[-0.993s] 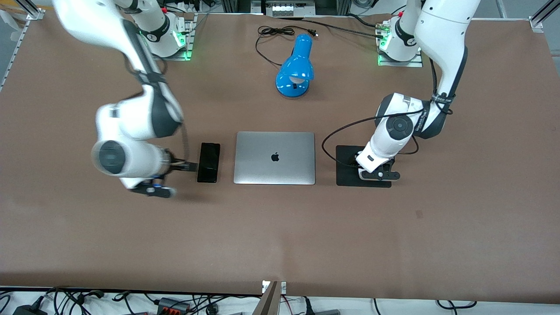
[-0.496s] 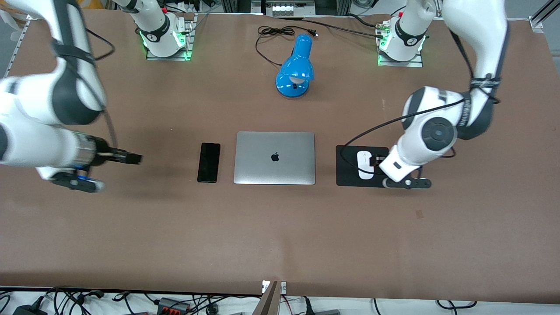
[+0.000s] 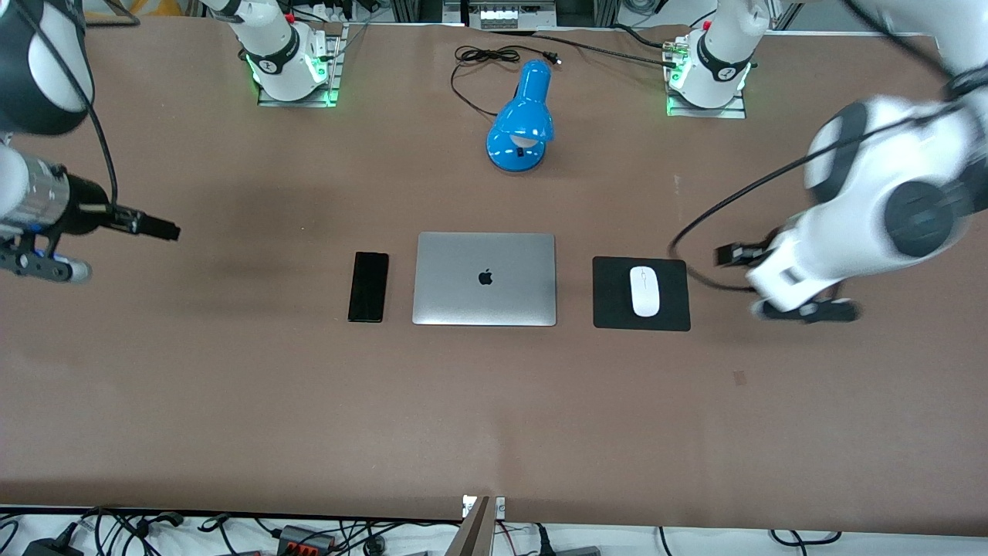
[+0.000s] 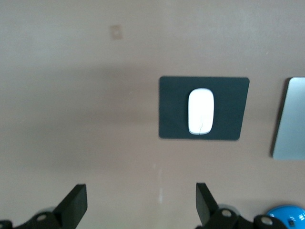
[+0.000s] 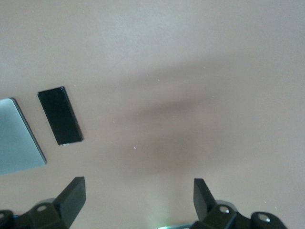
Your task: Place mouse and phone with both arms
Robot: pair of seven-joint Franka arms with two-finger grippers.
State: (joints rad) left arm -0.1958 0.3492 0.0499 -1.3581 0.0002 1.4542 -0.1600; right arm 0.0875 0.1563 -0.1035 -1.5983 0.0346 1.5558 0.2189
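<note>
The white mouse (image 3: 644, 291) lies on a square black pad (image 3: 610, 309), beside the laptop toward the left arm's end of the table. It also shows in the left wrist view (image 4: 200, 111). The black phone (image 3: 368, 286) lies flat on the table beside the laptop toward the right arm's end, and shows in the right wrist view (image 5: 59, 115). My left gripper (image 3: 733, 253) is open and empty, up over bare table past the pad; its gap shows in the left wrist view (image 4: 141, 200). My right gripper (image 3: 158, 229) is open and empty over bare table, well away from the phone, and shows in the right wrist view (image 5: 138, 198).
A closed silver laptop (image 3: 485, 279) lies between phone and pad. A blue desk lamp (image 3: 522, 120) with a black cord lies farther from the front camera than the laptop. The two arm bases (image 3: 289, 66) (image 3: 706, 69) stand at the table's edge farthest from the camera.
Both arms have drawn away outward from the middle: the left gripper left the mouse on the pad, and the right gripper moved off from the phone toward the table's end.
</note>
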